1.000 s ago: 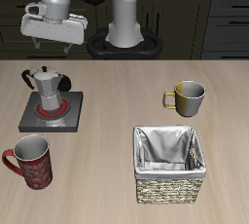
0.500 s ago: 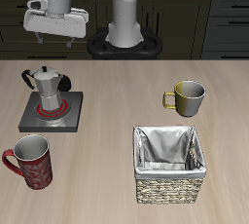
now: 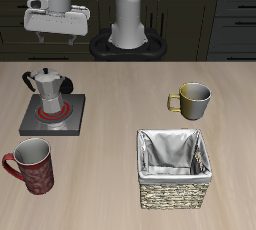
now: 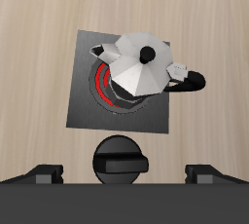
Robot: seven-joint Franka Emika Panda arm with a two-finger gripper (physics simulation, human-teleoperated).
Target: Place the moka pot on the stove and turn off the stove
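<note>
The silver moka pot [image 3: 46,91] stands upright on the stove [image 3: 60,124], over its red glowing coil. In the wrist view the moka pot [image 4: 141,65] covers most of the red coil [image 4: 101,84], its dark handle sticking out sideways, and the stove's black knob [image 4: 120,157] sits just off the edge of the grey plate [image 4: 83,111]. My gripper [image 3: 56,40] hangs high above the stove, well clear of the pot, open and empty. Its two fingertips [image 4: 47,172] show wide apart on either side of the knob.
A red mug [image 3: 30,164] stands near the table's front edge, in front of the stove. An olive-metal mug [image 3: 192,100] stands across the table. A woven basket [image 3: 175,167] with a grey lining stands in front of that mug.
My gripper has risen a little higher above the stove. The moka pot, the stove and the other things have not moved.
</note>
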